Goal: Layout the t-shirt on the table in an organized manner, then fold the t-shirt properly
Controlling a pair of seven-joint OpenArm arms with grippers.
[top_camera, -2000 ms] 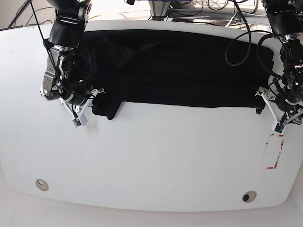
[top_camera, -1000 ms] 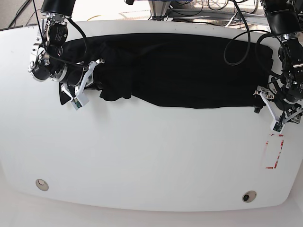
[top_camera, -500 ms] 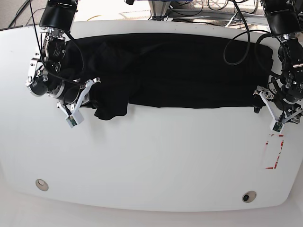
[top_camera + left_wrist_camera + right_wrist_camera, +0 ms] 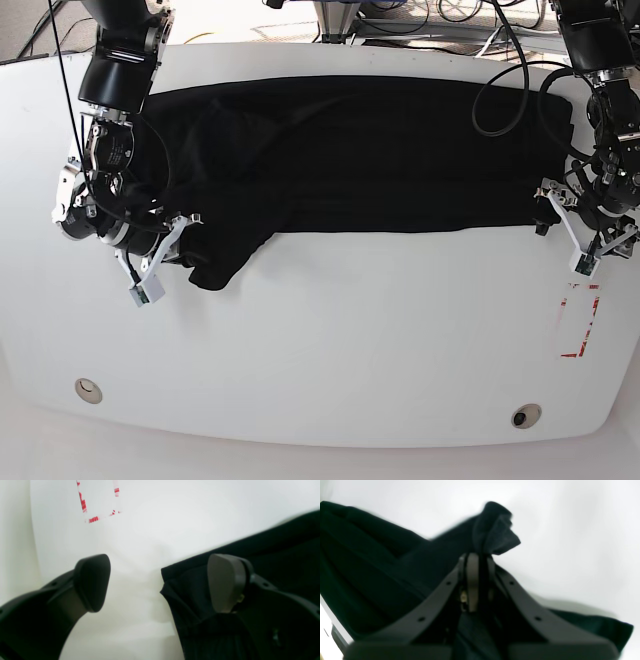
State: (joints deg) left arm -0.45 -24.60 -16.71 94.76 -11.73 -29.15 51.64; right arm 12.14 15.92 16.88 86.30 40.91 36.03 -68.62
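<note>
Dragging t-shirt (image 4: 380, 150) corner down table (image 4: 330, 340): right end effector (image 4: 480, 555) pinching cloth, left end effector (image 4: 157, 582) wide open, layout unfinished.

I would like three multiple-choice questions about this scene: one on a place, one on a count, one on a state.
1. Where does the red dashed mark lie in the base view?
A. near the table's right edge
B. under the t-shirt
C. at the far left

2. How many round holes show in the table?
A. none
B. two
C. five

3. What is the right gripper doing?
A. standing wide open
B. shut on the t-shirt
C. holding a cup

Answers: 1 A, it sits on bare white surface there. 2 B, one near each front corner. 3 B, cloth is pinched between its fingers.
</note>
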